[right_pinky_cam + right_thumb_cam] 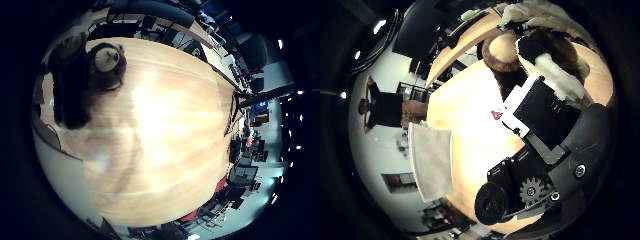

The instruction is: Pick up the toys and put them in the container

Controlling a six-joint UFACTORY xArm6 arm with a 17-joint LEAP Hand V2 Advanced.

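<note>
One toy [87, 75] is showing in both palm views: a dark brown plush animal with a pale round muzzle, lying away from the palm on the wooden surface [165, 150]. In the thumb-side view the hand [545, 105] is reaching beside it, black and white fingers [560, 80] open next to the brown fur, so the hand is looking spread rather than closed round the plush, though the fingertips are lying partly out of sight. A pale, box-like container [432, 160] is standing on the same surface, well apart from the toy, its opening not clearly visible from here.

Judging by the fur and rounded shape, the toy is probably light, soft and squashy, yielding under the fingers rather than slipping; nothing about it is looking fragile. Wrapping the fingers round the thick body, not the muzzle or a limb, is likely giving the surest hold, since loose fur alone may be pulling free.
</note>
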